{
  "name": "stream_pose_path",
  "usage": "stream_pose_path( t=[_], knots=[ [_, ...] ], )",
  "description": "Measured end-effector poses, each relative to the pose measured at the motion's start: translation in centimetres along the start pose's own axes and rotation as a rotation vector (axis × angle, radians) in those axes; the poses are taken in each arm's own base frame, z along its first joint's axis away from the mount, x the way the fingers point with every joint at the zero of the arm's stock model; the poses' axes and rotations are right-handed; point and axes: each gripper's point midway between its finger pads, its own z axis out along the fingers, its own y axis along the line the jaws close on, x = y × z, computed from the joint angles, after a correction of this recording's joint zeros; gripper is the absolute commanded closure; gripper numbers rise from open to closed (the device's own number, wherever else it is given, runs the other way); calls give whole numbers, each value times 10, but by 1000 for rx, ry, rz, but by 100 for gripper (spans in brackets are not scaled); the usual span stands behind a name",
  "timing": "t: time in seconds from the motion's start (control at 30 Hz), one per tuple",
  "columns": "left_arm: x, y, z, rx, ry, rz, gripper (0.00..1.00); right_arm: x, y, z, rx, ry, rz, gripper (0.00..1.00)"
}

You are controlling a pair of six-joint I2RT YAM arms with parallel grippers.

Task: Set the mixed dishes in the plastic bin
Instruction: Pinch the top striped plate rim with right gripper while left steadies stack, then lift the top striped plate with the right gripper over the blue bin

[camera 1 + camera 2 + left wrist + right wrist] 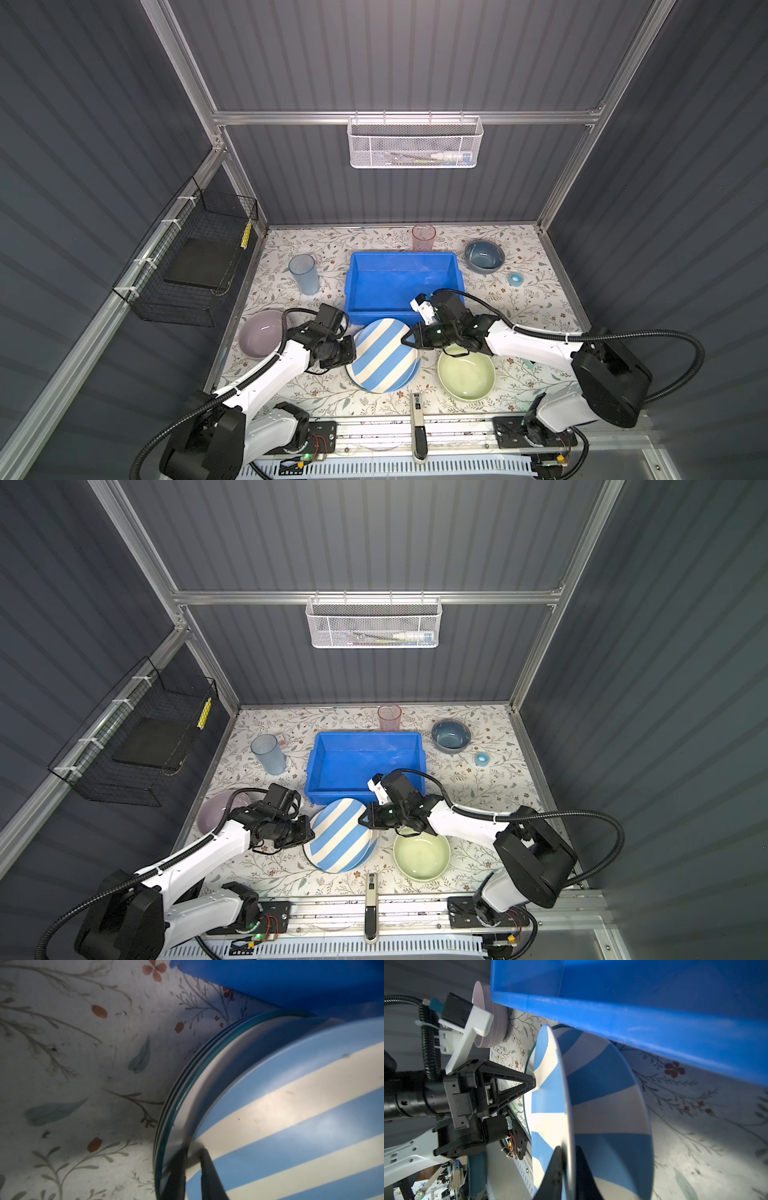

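Note:
Both grippers hold the blue-white striped plate (384,355) (340,837) tilted just in front of the blue plastic bin (399,282) (361,762). My left gripper (353,353) (194,1150) is shut on its left rim, and my right gripper (405,338) (569,1149) is shut on its right rim. Under it lies a teal-rimmed plate (178,1093). The bin holds no dishes. Around it stand a lilac bowl (259,334), a pale green bowl (466,376), a grey-blue bowl (484,255), a pink tumbler (424,237) and a blue tumbler (304,274).
A small teal tape roll (515,278) lies right of the bin. A white mesh basket (415,141) hangs on the back wall and a black wire basket (195,257) on the left wall. A slim tool (417,419) lies at the front edge.

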Motion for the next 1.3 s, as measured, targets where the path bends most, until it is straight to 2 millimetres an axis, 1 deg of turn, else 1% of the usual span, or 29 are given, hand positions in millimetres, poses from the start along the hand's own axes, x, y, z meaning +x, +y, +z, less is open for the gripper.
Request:
stream_pose_path(
  t=[0.07,0.17,0.33,0.43,0.53,0.63,0.7,0.73,0.8,0.87,0.97,1.17,1.3],
  knots=[
    [0,0,-2,-4,1,-1,83,-5,7,-2,-16,-15,-15,97],
    [0,0,-4,-7,2,-1,83,-3,6,-3,-11,-9,-13,99],
    [-7,-4,-14,-19,-14,5,75,-1,7,-5,-10,-5,-16,100],
    [-16,-10,-26,-23,-42,16,71,1,9,-9,-12,0,-24,100],
    [-29,-18,-42,-26,-85,36,67,2,15,-15,-27,1,-40,100],
    [-42,-27,-57,-27,-125,56,59,0,25,-24,-66,-6,-53,100],
    [-49,-32,-67,-30,-147,69,52,-3,33,-32,-89,-19,-63,100],
    [-52,-33,-70,-31,-155,78,49,-4,35,-36,-95,-26,-68,100],
    [-57,-36,-77,-40,-164,89,48,-11,43,-46,-106,-47,-79,100],
    [-61,-37,-79,-58,-166,100,48,-19,48,-57,-107,-74,-90,100],
    [-70,-37,-81,-82,-165,104,48,-36,49,-75,-63,-123,-96,100],
    [-86,-30,-79,-130,-160,98,50,-73,53,-111,-9,-239,-106,100],
    [-100,-25,-77,-151,-164,93,54,-95,49,-126,15,-288,-80,100]
  ],
)
